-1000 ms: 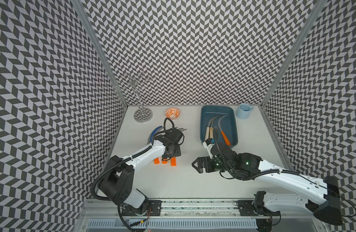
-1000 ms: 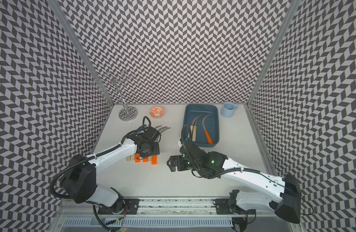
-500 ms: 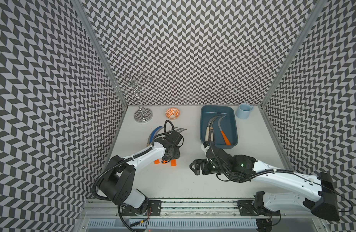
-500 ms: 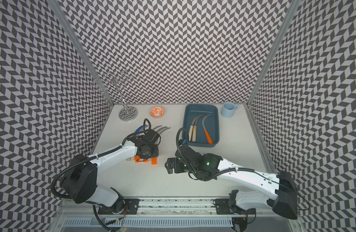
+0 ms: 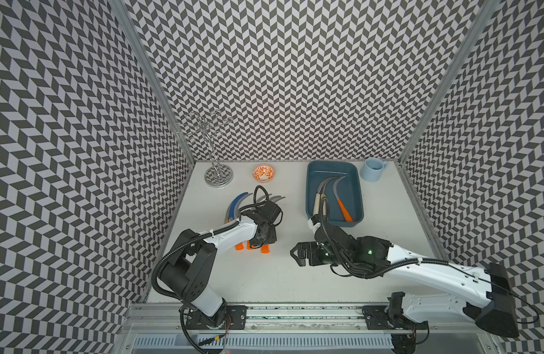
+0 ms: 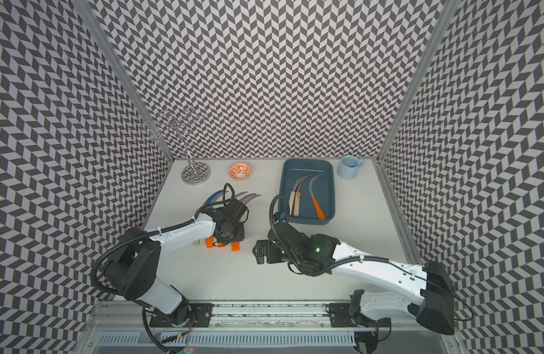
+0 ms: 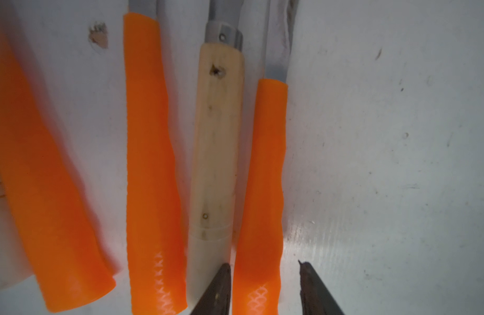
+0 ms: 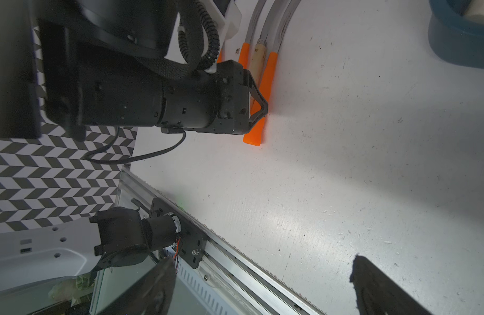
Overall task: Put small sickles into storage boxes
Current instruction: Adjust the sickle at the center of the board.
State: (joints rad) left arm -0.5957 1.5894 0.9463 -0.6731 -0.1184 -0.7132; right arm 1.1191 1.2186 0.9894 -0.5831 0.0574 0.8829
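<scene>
Left of the tray (image 5: pixel 352 193), the left arm's wrist (image 5: pixel 264 214) hides the middles of the loose sickles (image 5: pixel 234 204) in both top views, and the left claw (image 7: pixel 263 264) under it. In the left wrist view the blades run off the edge; whether the claw pinches the orange handle (image 7: pixel 262 177) is unclear.

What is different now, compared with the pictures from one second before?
The right gripper, open, drifted slightly away from the tray. The left gripper shifted slightly over the loose sickles and now straddles one orange handle; a grip is uncertain. Sickles, tray, mug and bowl stayed put.
</scene>
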